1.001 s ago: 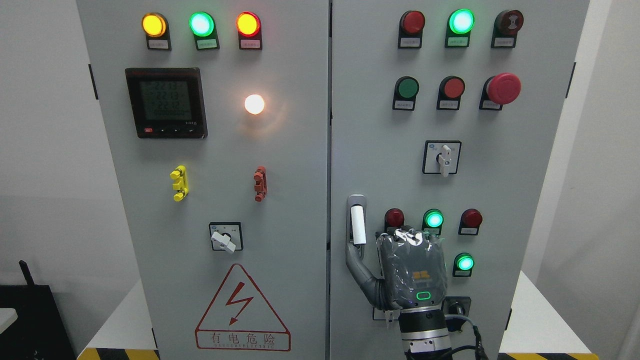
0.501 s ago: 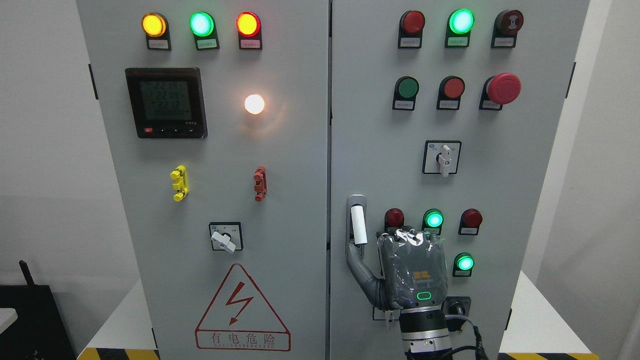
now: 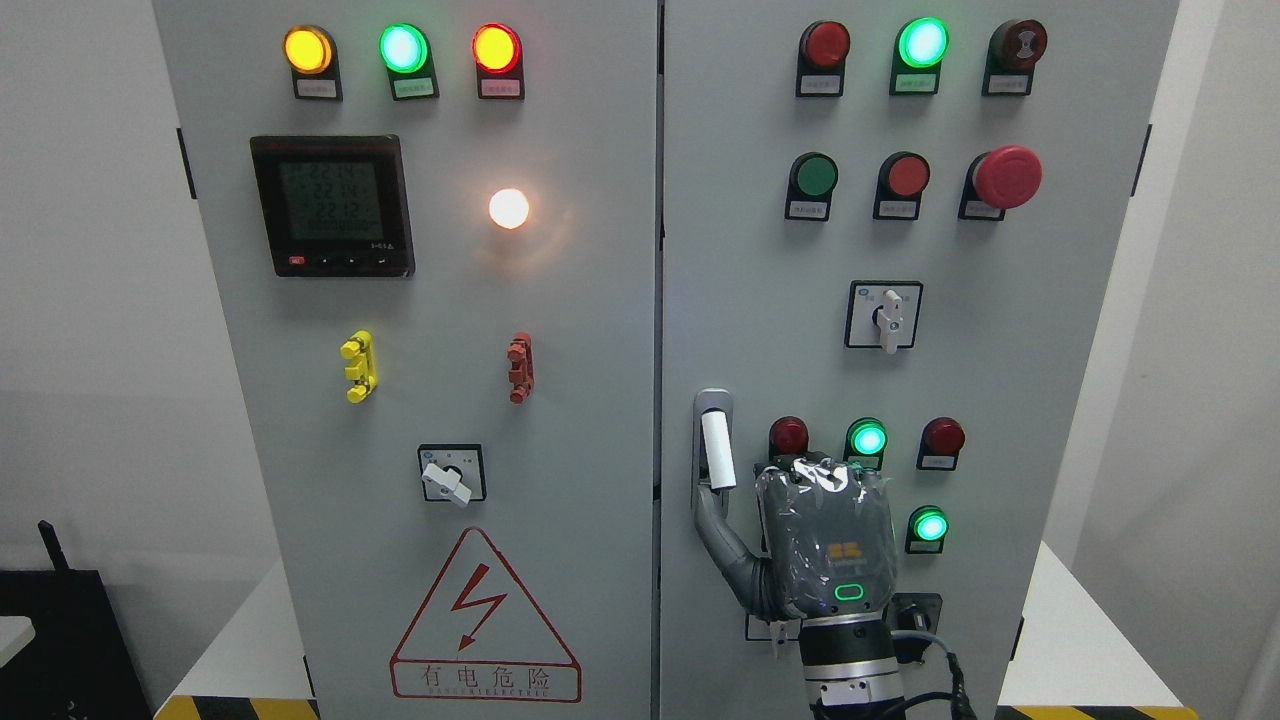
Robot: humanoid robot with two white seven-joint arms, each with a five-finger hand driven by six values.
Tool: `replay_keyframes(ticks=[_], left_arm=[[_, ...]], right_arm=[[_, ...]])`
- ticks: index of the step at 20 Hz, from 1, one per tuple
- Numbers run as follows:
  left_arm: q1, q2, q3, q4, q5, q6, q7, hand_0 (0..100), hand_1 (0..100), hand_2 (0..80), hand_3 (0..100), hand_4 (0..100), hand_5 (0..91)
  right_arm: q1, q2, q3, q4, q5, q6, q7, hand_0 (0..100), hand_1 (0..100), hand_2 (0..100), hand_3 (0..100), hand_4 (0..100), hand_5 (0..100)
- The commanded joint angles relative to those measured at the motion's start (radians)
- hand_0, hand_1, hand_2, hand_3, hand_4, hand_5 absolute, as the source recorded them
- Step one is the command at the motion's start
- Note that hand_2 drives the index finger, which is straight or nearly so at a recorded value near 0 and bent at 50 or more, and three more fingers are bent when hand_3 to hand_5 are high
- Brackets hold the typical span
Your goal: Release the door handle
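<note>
Thumb of right robot hand (image 3: 822, 545) touches door handle (image 3: 716, 450) — fingers hidden.

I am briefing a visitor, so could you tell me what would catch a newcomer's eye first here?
The right hand, low on the right cabinet door, has its thumb up against the white door handle. Above sits a big red emergency stop button. On the left door, a bulb glows beside the meter display.

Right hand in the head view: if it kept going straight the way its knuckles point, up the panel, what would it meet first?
The right hand points up the grey right cabinet door. First in line are probably the lit round green lamp and the dark red round lamp just above its knuckles; depth is unclear.
</note>
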Motion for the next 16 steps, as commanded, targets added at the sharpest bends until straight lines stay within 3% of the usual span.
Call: replay_keyframes(ticks=[1, 16], left_arm=[[-0.003, 0.0, 0.002, 0.009, 0.0, 0.006, 0.001, 12, 39, 0.0, 0, 0, 0.0], [-0.003, 0.0, 0.002, 0.009, 0.0, 0.006, 0.001, 12, 39, 0.0, 0, 0, 0.0]], right_arm=[[0.0, 0.0, 0.0, -0.003, 0.0, 0.0, -0.002, 51, 4, 94, 100, 98, 96], [0.0, 0.002, -0.011, -0.005, 0.0, 0.002, -0.002, 51, 4, 94, 100, 98, 96]])
